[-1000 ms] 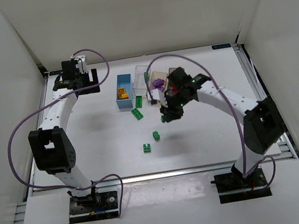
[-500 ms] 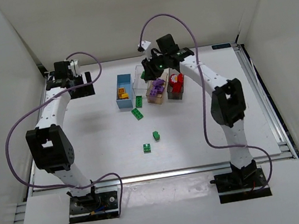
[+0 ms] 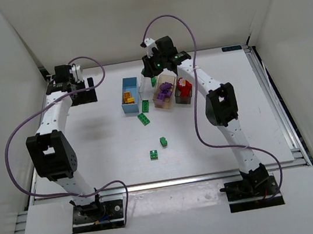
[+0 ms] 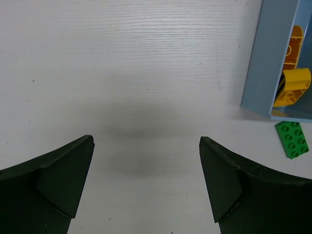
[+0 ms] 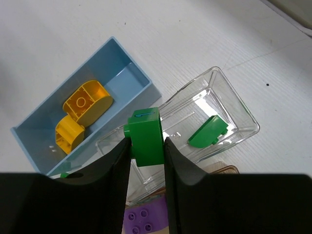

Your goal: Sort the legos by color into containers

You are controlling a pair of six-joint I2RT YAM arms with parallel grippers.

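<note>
Almost home: green brick above the clear bin

Left gripper hangs wide open over the table, holding nothing. Further right, the light blue bin holds yellow pieces. Right gripper pinches a green brick over the clear bin, by its near rim. Released here, the brick might clip that rim and tumble into the blue one.

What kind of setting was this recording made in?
Probably a lab robot cell: a white table walled by plain white panels, a left arm and right arm bolted at its near edge, toy bricks and small bins.
</note>
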